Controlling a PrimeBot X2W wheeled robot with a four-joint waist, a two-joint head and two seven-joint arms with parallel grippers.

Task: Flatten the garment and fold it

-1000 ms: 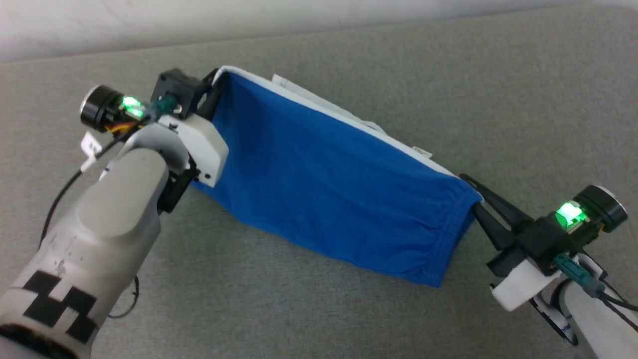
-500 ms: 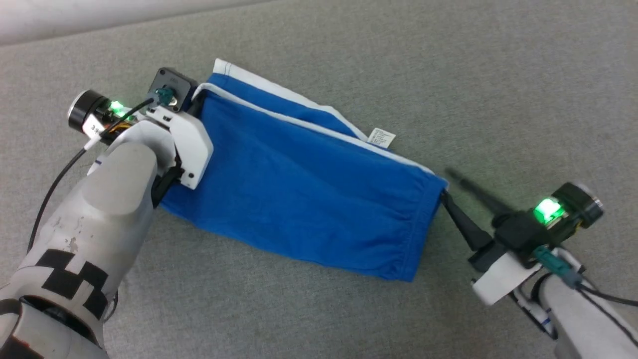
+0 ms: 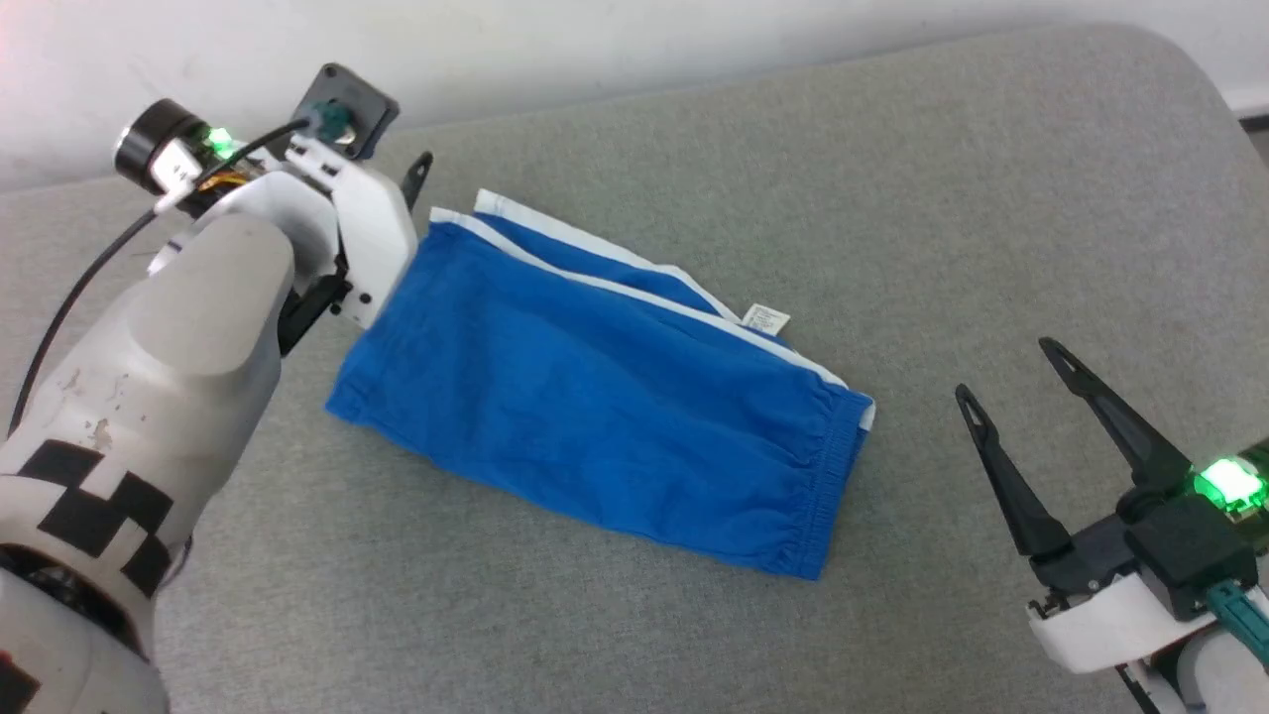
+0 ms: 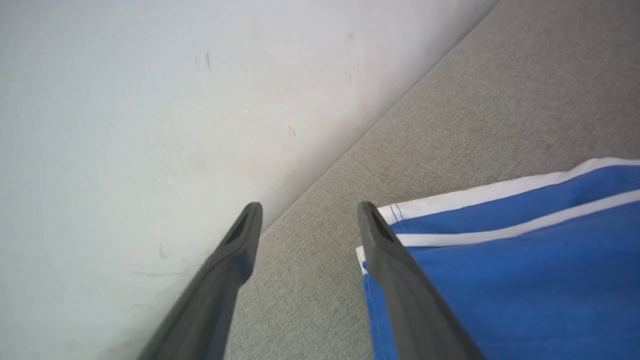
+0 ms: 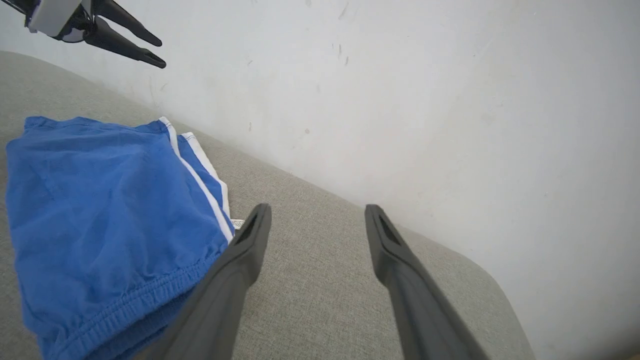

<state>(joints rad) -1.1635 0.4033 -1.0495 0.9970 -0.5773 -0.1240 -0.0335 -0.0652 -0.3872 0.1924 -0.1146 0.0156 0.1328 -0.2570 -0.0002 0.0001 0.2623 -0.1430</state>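
The royal-blue shorts (image 3: pixel 595 397) lie folded in half on the grey surface, with white trim along the far edge and the gathered waistband at the right end. A small white tag (image 3: pixel 765 317) sticks out from the far edge. No lettering is visible. My left gripper (image 3: pixel 408 188) hovers open just beyond the shorts' left corner, and its right finger (image 4: pixel 395 260) overlaps the white-trimmed hem (image 4: pixel 500 192). My right gripper (image 3: pixel 1008 372) stands open and empty to the right of the waistband (image 5: pixel 115 310), apart from it. The left gripper (image 5: pixel 161 53) also shows at the top left of the right wrist view.
The grey padded surface (image 3: pixel 991 198) stretches around the shorts and ends at a rounded corner at the far right. A white wall (image 3: pixel 595 40) runs close behind it, near the left gripper.
Both grippers have let go of the shorts' ends and opened. The shorts, held stretched in the air before, now lie flat on the surface. The right gripper has drawn back to the right.
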